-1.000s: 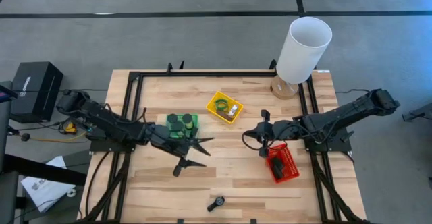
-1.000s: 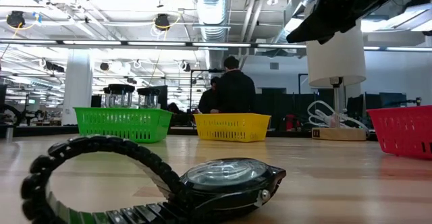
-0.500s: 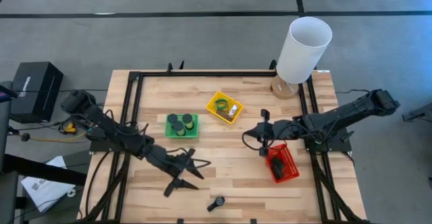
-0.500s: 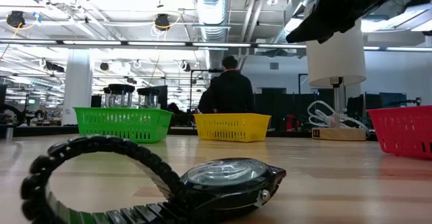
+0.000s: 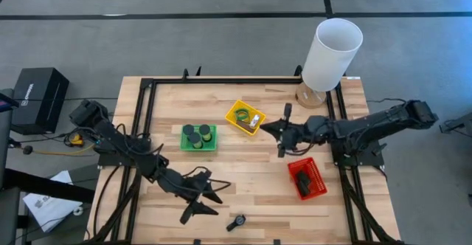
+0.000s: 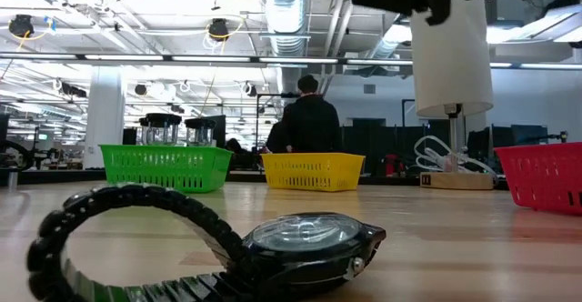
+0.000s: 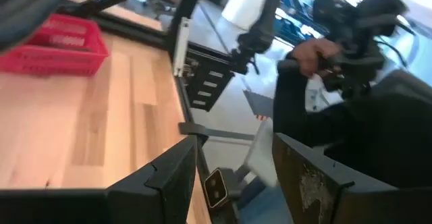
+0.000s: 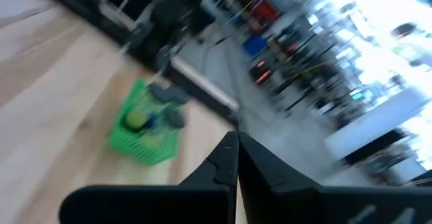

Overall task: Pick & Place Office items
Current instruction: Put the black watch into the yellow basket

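sorting was nearly done: one watch (image 5: pixel 237 222) lay just beyond the left gripper's (image 5: pixel 207 198) spread fingers; the right gripper (image 5: pixel 279 136) was closed, empty.

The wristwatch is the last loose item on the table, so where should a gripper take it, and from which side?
Probably from above, closing across the band loop beside the case of the wristwatch: the loop stands up off the table, while the case lies low. The left gripper, open, is nearest.
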